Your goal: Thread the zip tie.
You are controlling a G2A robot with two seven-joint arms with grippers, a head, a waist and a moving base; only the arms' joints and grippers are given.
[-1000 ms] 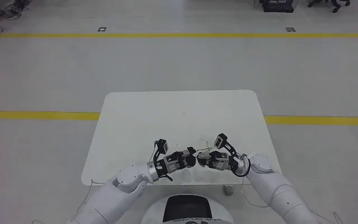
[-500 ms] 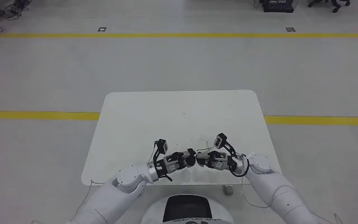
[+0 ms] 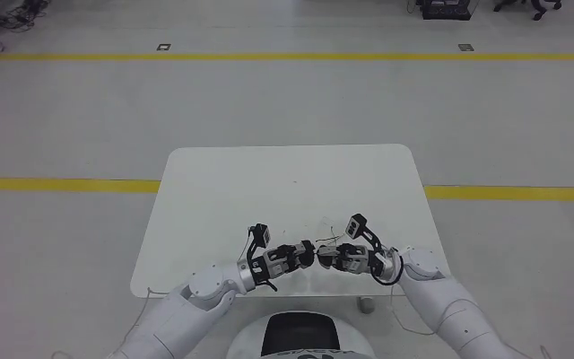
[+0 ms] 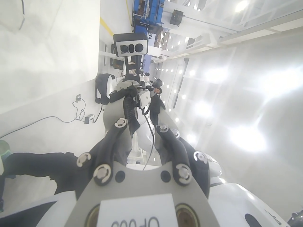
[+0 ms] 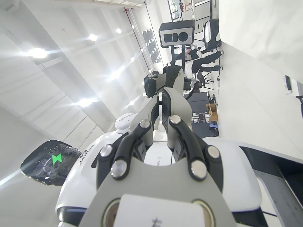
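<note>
- Step in hand, as judged: the zip tie (image 4: 149, 128) tip is being lined up with its head, above the near edge of the table (image 3: 287, 179).
- The right end effector (image 3: 325, 258) is drawn narrow, apparently pinched on the tie; the left end effector's (image 3: 306, 253) grip cannot be told.
- The tie is seen as a thin dark strand running between the two, which nearly meet tip to tip.
- Next move: a fine, straight feed is called for.

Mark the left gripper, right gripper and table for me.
left gripper (image 3: 305, 253): top view, on its front tip, facing the other gripper.
right gripper (image 3: 326, 259): top view, on its front tip, close to the left one.
table (image 3: 287, 179): top view, on the bare white top beyond the arms.
</note>
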